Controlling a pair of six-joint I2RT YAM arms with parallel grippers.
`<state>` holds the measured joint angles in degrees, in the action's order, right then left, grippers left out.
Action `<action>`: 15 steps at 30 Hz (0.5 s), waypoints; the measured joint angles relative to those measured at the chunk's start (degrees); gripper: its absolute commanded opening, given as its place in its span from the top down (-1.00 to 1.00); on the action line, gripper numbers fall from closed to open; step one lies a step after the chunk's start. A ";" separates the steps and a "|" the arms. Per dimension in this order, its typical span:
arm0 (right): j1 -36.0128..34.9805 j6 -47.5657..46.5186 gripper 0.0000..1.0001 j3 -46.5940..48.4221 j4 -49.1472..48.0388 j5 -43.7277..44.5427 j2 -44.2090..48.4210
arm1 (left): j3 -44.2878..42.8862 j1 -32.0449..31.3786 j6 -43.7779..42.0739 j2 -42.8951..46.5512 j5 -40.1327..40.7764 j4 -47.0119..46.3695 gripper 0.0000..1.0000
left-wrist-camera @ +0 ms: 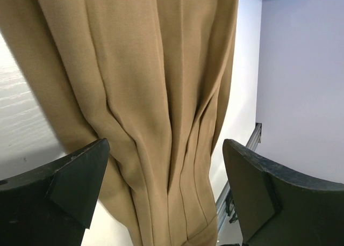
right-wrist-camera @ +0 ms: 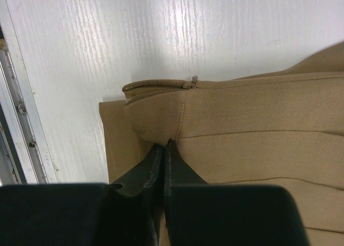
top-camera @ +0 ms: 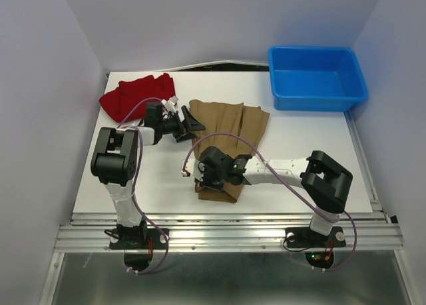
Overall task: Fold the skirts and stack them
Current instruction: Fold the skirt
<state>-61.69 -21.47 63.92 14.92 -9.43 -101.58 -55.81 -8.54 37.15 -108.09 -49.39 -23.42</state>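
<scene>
The tan-brown skirt (top-camera: 231,124) lies pleated in the middle of the white table, its waistband end toward the near edge. My right gripper (top-camera: 204,179) is shut on the tan skirt (right-wrist-camera: 258,128) at the waistband corner, just below the zipper end (right-wrist-camera: 194,80); the closed tips (right-wrist-camera: 165,145) pinch a fold of cloth. My left gripper (top-camera: 190,122) hovers open at the skirt's far left corner. In the left wrist view the pleats (left-wrist-camera: 156,85) run between its wide-apart fingers (left-wrist-camera: 70,187), untouched. The deep red skirt (top-camera: 136,94) lies bunched at the back left.
A blue plastic bin (top-camera: 316,77) stands at the back right corner. The metal rail (top-camera: 226,235) runs along the near table edge, close to the right gripper. White walls enclose the table on the left, back and right.
</scene>
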 measured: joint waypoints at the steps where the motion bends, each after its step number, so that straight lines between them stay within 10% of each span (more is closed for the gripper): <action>1: 0.00 0.00 0.99 0.00 0.04 -0.02 0.00 | 0.00 0.00 0.00 -0.22 0.20 0.00 -0.97; 15: 0.11 0.04 0.99 0.04 2.23 -0.92 1.29 | -0.66 0.00 0.22 -3.76 0.76 -0.42 -0.97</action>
<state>-61.58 -21.43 63.96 17.15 -10.35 -100.29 -56.47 -8.54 37.36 -111.85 -48.62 -23.83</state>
